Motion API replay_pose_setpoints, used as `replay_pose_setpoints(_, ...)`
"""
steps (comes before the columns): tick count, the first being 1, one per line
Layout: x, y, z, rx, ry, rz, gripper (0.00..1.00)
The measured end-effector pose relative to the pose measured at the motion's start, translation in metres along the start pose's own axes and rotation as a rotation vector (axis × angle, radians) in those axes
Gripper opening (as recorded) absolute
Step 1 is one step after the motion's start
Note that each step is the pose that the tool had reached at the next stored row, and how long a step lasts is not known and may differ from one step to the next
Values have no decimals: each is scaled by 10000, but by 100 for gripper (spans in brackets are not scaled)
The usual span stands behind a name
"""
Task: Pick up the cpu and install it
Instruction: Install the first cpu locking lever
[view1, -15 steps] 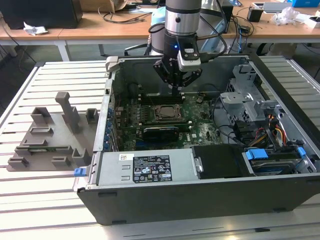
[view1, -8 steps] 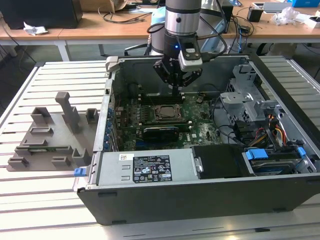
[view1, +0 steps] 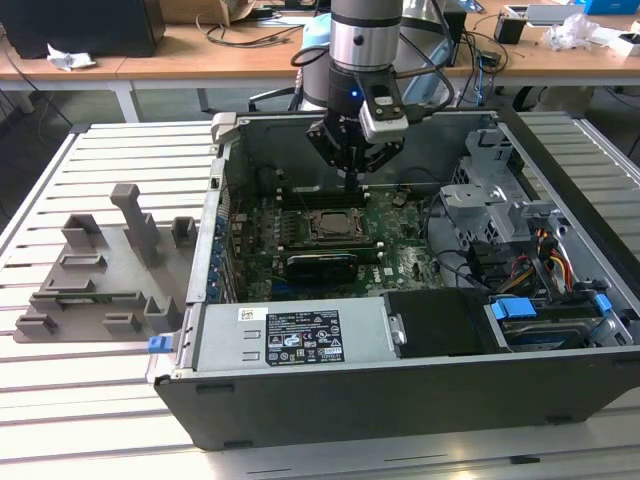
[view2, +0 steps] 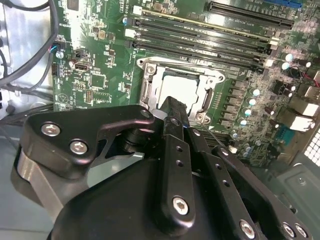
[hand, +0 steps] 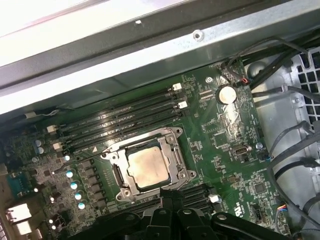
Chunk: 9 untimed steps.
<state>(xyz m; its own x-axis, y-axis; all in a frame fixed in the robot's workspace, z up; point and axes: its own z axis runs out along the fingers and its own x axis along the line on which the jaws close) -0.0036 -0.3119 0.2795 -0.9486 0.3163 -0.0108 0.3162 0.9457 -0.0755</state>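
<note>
Gripper (view1: 352, 180) hangs inside the open computer case (view1: 560, 385), fingers pressed together, holding nothing. Cpu (view1: 328, 226) lies flat in the motherboard socket (hand: 176, 150), silver top up. In the exterior view it sits about 7 o'clock from the gripper tip, not touching.

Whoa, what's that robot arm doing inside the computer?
The robot's gripper hangs inside an open computer case, close above the green motherboard. Its fingers are pinched shut, and nothing seems to be held. The cpu lies in its socket frame on the board. A grey tray sits outside the case, on the exterior view's left.
</note>
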Motion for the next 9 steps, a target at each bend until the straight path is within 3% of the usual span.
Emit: replay_pose_setpoints(9, 0, 0, 0, -502, 103, -820, 11)
